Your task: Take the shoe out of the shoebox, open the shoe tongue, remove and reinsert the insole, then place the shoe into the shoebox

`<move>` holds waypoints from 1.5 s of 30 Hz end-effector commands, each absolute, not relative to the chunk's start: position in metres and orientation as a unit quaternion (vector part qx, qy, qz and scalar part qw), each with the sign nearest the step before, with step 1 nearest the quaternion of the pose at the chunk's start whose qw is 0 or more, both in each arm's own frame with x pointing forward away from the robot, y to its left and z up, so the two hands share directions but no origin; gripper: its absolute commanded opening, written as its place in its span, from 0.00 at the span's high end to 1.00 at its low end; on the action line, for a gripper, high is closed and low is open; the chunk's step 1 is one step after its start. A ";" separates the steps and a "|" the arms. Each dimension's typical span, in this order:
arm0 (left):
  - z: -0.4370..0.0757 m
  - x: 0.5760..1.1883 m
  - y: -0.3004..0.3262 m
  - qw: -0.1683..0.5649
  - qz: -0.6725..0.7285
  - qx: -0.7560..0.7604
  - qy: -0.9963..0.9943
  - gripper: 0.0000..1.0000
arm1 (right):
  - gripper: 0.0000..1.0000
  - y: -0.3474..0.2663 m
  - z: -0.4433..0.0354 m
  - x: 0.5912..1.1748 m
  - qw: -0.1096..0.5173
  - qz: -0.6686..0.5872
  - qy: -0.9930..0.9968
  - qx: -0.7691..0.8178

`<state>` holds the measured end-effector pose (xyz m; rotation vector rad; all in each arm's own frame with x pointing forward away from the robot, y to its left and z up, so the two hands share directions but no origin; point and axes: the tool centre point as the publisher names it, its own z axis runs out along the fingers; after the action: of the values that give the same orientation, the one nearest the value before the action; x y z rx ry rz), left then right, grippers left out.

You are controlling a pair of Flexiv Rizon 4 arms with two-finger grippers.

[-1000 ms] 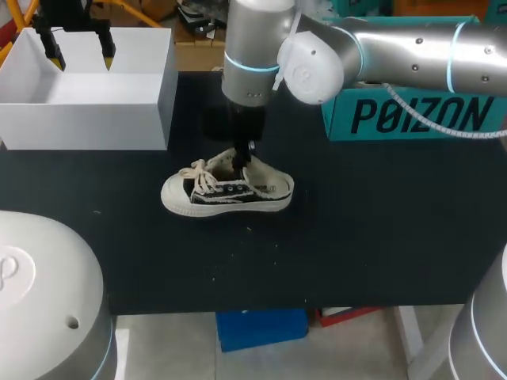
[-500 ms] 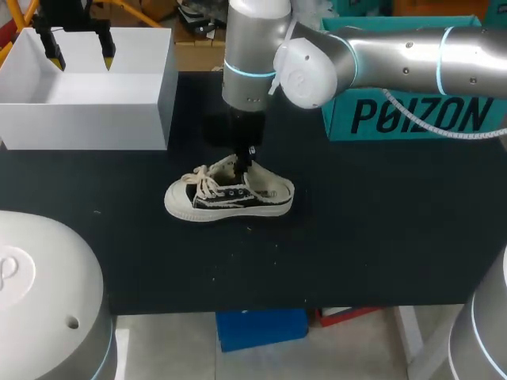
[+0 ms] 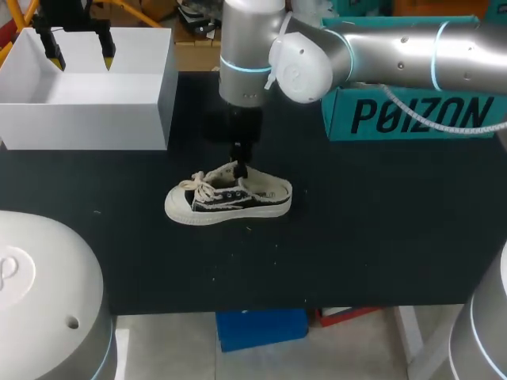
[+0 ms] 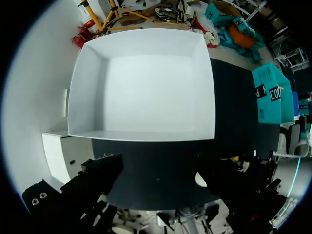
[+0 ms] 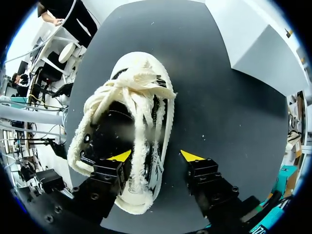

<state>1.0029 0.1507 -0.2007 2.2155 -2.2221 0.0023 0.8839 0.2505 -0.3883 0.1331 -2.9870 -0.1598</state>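
Observation:
A black-and-cream canvas shoe (image 3: 228, 199) with cream laces lies on its sole on the black table (image 3: 356, 237), toe toward my left arm. My right gripper (image 3: 238, 165) hangs just above the shoe's opening. In the right wrist view this gripper (image 5: 157, 156) is open: one yellow tip is over the inside of the shoe (image 5: 129, 146), the other over the table, with the shoe's side wall between them untouched. My left gripper (image 3: 79, 49) stands open above the empty white shoebox (image 3: 87, 123). The box (image 4: 146, 87) lies ahead of the left gripper (image 4: 163, 183) in its own view.
A teal box (image 3: 412, 111) stands at the back right of the table, behind my right arm, and also shows in the left wrist view (image 4: 268, 95). Bare black table lies in front of and to the right of the shoe.
My right gripper has opened, let go of the shoe and moved down slightly. The shoe has settled flatter on the table. The left arm has not moved.

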 end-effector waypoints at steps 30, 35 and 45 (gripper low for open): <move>-0.200 1.002 0.150 0.002 -0.001 0.707 -0.707 0.00 | 0.00 0.202 -0.290 0.859 -0.016 -0.189 -0.981 0.042; -0.200 1.002 0.150 0.002 -0.001 0.707 -0.707 0.00 | 0.00 0.197 -0.289 0.859 -0.012 -0.173 -0.984 0.041; -0.200 1.002 0.150 0.002 -0.001 0.707 -0.707 0.00 | 0.00 0.197 -0.289 0.859 -0.012 -0.173 -0.984 0.041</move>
<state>1.0029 0.1507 -0.2007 2.2154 -2.2221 0.0023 0.8591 0.1963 -0.2886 0.1315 -3.1153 -0.5497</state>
